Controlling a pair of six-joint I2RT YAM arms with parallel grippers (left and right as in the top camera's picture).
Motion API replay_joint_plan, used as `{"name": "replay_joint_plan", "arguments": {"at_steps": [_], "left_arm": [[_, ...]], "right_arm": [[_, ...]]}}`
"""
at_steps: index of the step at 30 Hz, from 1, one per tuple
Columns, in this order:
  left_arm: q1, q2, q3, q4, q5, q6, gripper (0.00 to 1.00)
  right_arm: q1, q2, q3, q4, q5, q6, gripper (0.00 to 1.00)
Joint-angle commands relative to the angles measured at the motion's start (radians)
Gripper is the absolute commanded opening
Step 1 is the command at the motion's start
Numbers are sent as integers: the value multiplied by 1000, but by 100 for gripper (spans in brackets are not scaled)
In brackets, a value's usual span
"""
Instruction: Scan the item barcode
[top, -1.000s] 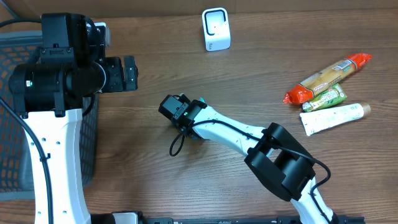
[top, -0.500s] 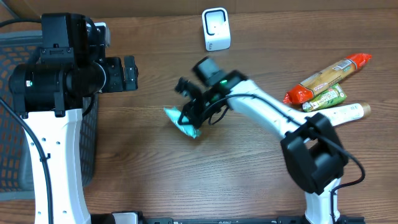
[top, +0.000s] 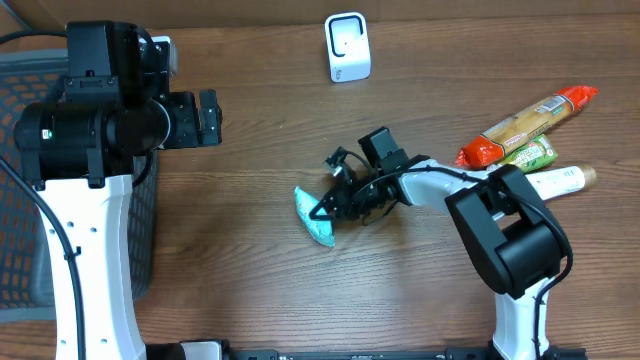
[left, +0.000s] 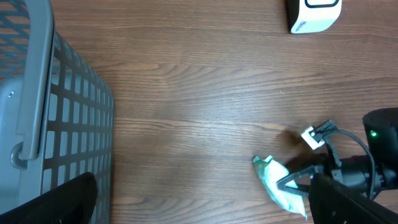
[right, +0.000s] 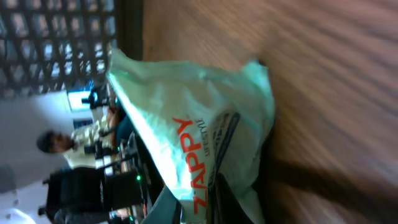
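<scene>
The item is a mint-green packet (top: 316, 221) with red "ZAPPY" lettering (right: 186, 130). My right gripper (top: 335, 205) is shut on its edge and holds it over the middle of the table. In the left wrist view the packet (left: 280, 190) hangs at the lower right with the right gripper (left: 297, 182) clamped on it. The white scanner (top: 347, 46) stands at the back of the table, well away from the packet. My left gripper (top: 205, 118) hovers open at the left, beside the basket, holding nothing. No barcode shows in any view.
A grey mesh basket (top: 25, 150) fills the left edge, also seen as the basket (left: 62, 118) in the left wrist view. At the right lie an orange-ended packet (top: 530, 120), a small green packet (top: 522, 157) and a white tube (top: 535, 188).
My right arm moved the packet a short way over the middle of the table, keeping it low. The left arm has not moved.
</scene>
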Motion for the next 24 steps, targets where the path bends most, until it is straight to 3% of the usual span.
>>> {"name": "replay_joint_plan", "arguments": {"at_steps": [1,5,8,10,13,16,21,24], "left_arm": [[-5,4,-3,4,-6,15,100],[-5,4,-3,4,-6,15,99],[-5,4,-3,4,-6,15,99],[-5,4,-3,4,-6,16,100],[-5,4,-3,4,-6,15,99],[-5,4,-3,4,-6,15,100],[-5,4,-3,4,-6,15,100],[-5,4,-3,4,-6,15,100]], "right_arm": [[-26,-8,11,-65,212,35,17],[-35,-13,65,-208,376,26,28],[-35,-26,113,-316,523,22,31],[-35,-56,183,-446,721,18,35],[-35,-89,239,-537,811,-20,41],[-35,-127,299,-623,770,-88,49],[-35,-144,312,-639,474,-253,96],[-30,-138,278,-587,454,-275,100]]}}
